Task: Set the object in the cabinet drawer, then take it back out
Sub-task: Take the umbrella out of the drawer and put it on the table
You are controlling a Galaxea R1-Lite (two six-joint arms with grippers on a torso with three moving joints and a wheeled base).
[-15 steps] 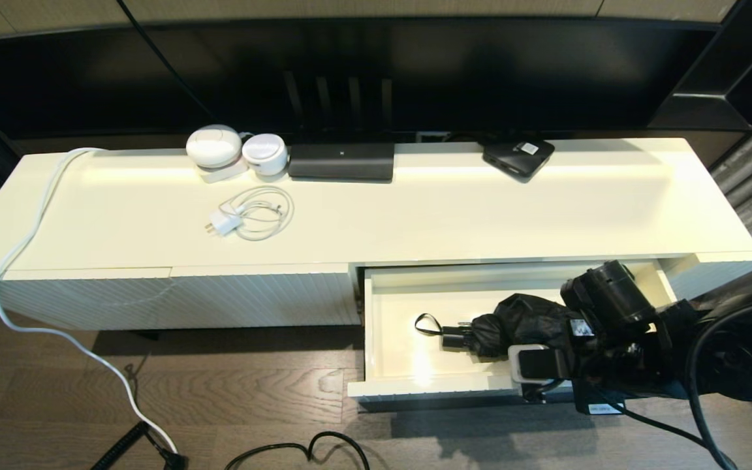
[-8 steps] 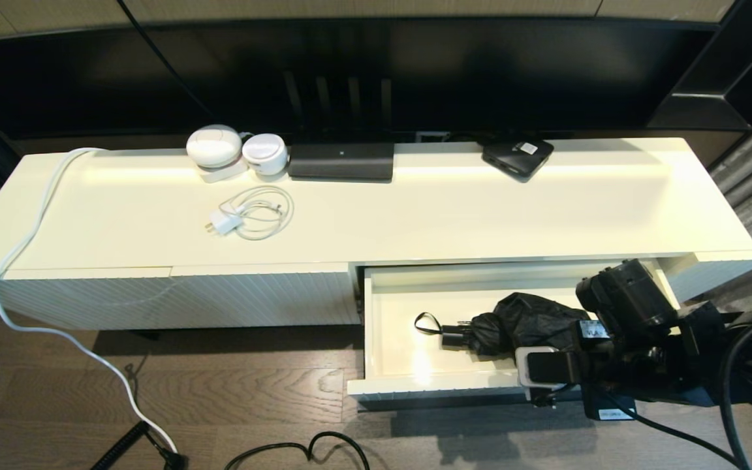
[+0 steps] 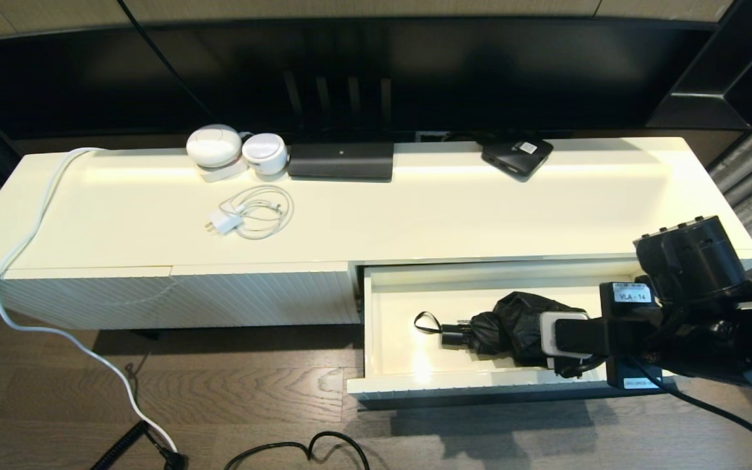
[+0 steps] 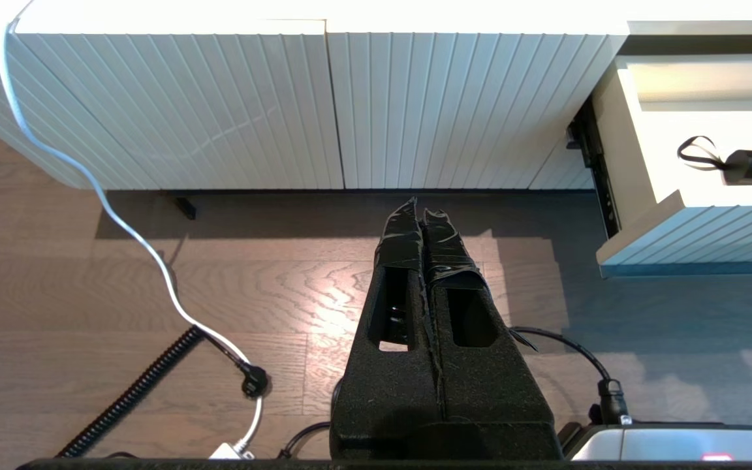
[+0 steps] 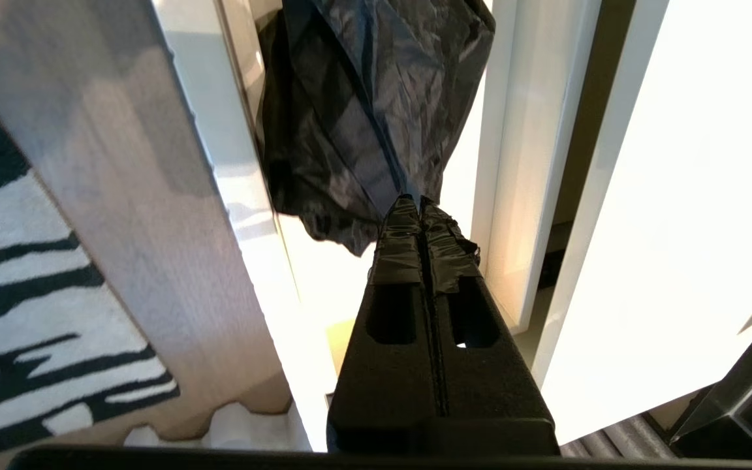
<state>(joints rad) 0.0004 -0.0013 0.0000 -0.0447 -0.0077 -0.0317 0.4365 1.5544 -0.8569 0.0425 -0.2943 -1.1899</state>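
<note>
The cabinet drawer (image 3: pixel 376 326) stands pulled out at the cabinet's right end, and its ribbed front (image 4: pixel 702 228) also shows in the left wrist view. Inside it lies the object, a black folding umbrella (image 3: pixel 513 323), handle and wrist loop (image 3: pixel 425 323) pointing left. My right gripper (image 5: pixel 418 201) is shut and reaches into the drawer from the right. Its tips rest against the edge of the bunched umbrella fabric (image 5: pixel 376 98); whether any fabric is pinched I cannot tell. My left gripper (image 4: pixel 419 205) is shut and empty, high over the wooden floor before the cabinet's left panels.
On the cabinet top (image 3: pixel 448 209) are two white round devices (image 3: pixel 235 151), a long black device (image 3: pixel 341 161), a flat black box (image 3: pixel 517 156) and a coiled white charger (image 3: pixel 252 212). A white cable (image 3: pixel 23 248) hangs over the left end. Black cables (image 3: pixel 297 450) lie on the floor.
My right arm has swung to the right and risen, its wrist now level over the drawer's right end. The umbrella and the drawer have stayed where they were.
</note>
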